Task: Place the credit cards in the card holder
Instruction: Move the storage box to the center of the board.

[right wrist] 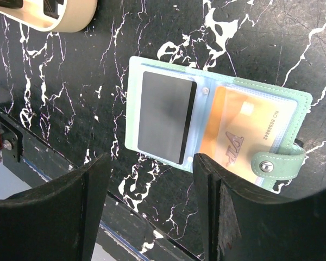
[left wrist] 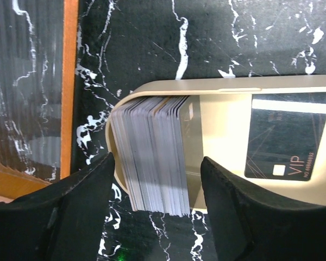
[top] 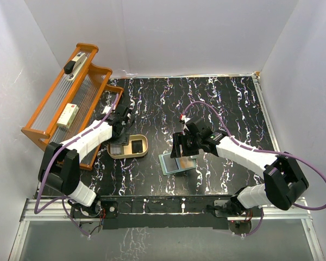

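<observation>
A stack of pale grey credit cards (left wrist: pixel 152 152) stands on edge at the left end of the tan oval dish (left wrist: pixel 223 89). A black VIP card (left wrist: pixel 285 136) lies flat in the same dish. My left gripper (left wrist: pixel 156 187) is open and empty just above the stack, one finger on each side. The card holder (right wrist: pixel 135 109) lies open on the table, pale green with a snap tab (right wrist: pixel 271 163). It holds a dark grey card (right wrist: pixel 165 117) and an orange card (right wrist: pixel 233 136). My right gripper (right wrist: pixel 152 185) is open and empty above its near edge. In the top view the holder (top: pixel 168 163) lies right of the dish (top: pixel 144 151).
An orange wooden rack (top: pixel 70 103) with a black item and a beige item stands at the back left, close to my left arm. White walls close in the black marbled table (top: pixel 217 98). A metal frame (top: pixel 163 209) runs along the near edge.
</observation>
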`<state>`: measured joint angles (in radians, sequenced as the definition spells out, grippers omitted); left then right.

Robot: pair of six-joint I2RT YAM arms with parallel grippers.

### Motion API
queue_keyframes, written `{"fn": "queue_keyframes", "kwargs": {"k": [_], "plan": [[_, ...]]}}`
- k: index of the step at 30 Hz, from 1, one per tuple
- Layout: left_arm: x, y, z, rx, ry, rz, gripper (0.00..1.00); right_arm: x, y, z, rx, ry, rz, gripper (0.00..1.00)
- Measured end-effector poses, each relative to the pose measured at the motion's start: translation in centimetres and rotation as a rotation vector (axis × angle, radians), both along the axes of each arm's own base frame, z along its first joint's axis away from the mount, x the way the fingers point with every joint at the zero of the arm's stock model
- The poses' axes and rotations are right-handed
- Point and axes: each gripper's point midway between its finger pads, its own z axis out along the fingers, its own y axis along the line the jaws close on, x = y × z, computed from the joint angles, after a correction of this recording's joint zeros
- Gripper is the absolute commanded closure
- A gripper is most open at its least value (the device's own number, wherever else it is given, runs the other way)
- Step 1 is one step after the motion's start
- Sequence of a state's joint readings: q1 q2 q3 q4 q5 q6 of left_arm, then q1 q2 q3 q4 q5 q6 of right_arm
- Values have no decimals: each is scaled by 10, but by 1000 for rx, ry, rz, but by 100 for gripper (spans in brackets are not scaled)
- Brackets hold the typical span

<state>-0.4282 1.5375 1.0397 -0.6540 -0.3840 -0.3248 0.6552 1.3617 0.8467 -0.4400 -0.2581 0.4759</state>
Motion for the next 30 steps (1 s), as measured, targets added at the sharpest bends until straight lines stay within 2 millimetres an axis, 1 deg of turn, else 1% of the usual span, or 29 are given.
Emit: {"fn": "queue_keyframes", "kwargs": {"k": [5, 6, 9, 14, 19, 23, 30], "plan": [[2, -8, -1, -45, -3, 2, 23, 1, 4, 3, 24, 7, -17, 41], [2, -9, -1, -48, -6, 4, 16, 2, 5, 4, 29, 6, -19, 41], [3, -7, -2, -37, -6, 10, 14, 3, 6, 5, 35, 7, -24, 41], [0, 1, -11, -1, 15, 25, 15, 2, 6, 5, 37, 11, -28, 41], [-6, 10, -18, 22, 33, 41, 20, 2, 6, 5, 37, 10, -29, 41], [-3, 9, -18, 16, 22, 38, 27, 2, 6, 5, 38, 11, -29, 41], [0, 7, -17, 5, 15, 31, 34, 2, 6, 5, 39, 12, -31, 40]]}}
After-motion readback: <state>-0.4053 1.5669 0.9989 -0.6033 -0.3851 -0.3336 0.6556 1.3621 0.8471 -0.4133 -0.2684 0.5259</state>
